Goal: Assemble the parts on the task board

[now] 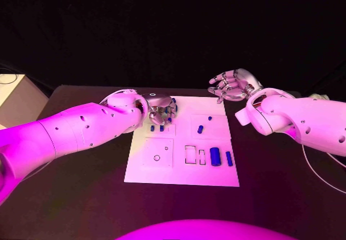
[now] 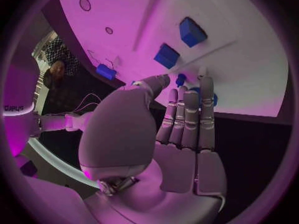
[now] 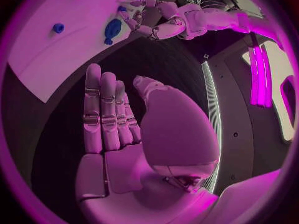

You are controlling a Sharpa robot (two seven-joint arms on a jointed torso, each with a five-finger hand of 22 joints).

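Hovering my left hand (image 1: 161, 111) over the board's (image 1: 180, 172) far-left corner, fingertips touched a small part (image 2: 181, 79); grip unclear. Right hand (image 1: 231, 85) hung empty, fingers apart, beyond the far edge, farther off.

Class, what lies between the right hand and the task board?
In the head view, only bare black table lies between the right hand and the task board.

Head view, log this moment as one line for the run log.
left hand: fingertips down over small blue parts, far-left area of white task board | right hand: open, holding nothing, beyond board's far-right corner | large blue cylinder: near-right on board
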